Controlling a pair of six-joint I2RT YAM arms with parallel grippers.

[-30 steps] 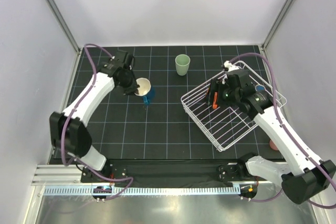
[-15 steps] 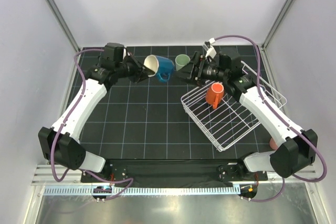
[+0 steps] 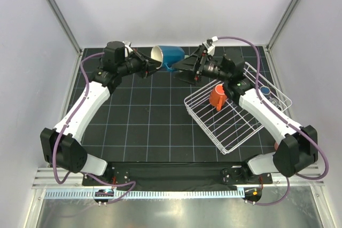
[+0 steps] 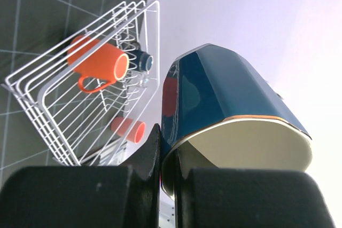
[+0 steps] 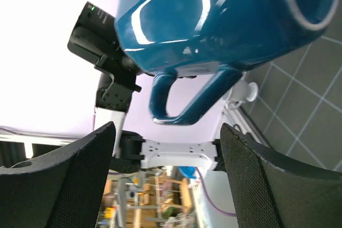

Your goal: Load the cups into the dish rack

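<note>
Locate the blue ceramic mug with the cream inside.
In the top view the blue ceramic mug hangs at back centre, its rim pinched by the left tool, the open right tool facing its handle.

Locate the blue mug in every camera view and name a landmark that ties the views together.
Top external: blue mug, upper centre, held on its side.
Left wrist: right of centre, cream mouth lowest.
Right wrist: fills the top, handle hanging down.
Landmark: the left gripper clamped on its rim; the right wrist view shows only the left arm behind the mug.
</note>
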